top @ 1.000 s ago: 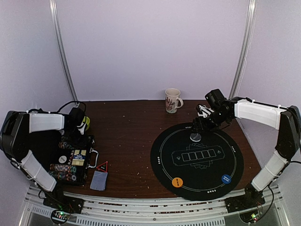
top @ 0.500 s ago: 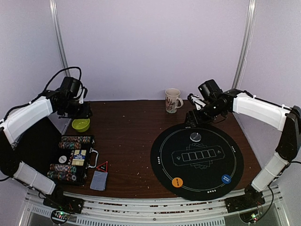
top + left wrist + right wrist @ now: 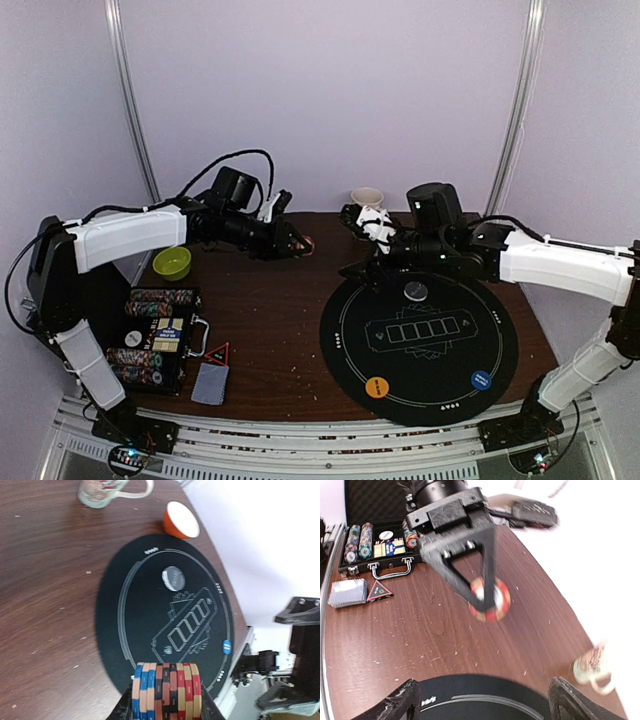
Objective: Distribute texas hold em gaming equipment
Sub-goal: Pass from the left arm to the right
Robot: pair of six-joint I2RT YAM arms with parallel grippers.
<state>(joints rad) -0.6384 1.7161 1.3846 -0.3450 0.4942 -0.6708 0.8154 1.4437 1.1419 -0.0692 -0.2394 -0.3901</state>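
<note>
The step in hand looks like carrying chips towards the play area. The left gripper (image 3: 297, 245), upper middle of the overhead view, is clamped on a short stack of poker chips (image 3: 166, 691), held edge-on over the brown table (image 3: 260, 330) and short of the black mat (image 3: 425, 385). The right gripper (image 3: 482, 702) faces it, jaws spread wide and holding nothing. The blurred right wrist view perhaps suggests a handover. Next, the stack must meet those open jaws or be set on the mat.

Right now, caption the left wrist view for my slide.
Left gripper clamps a stack of striped poker chips, round black mat ahead.
</note>
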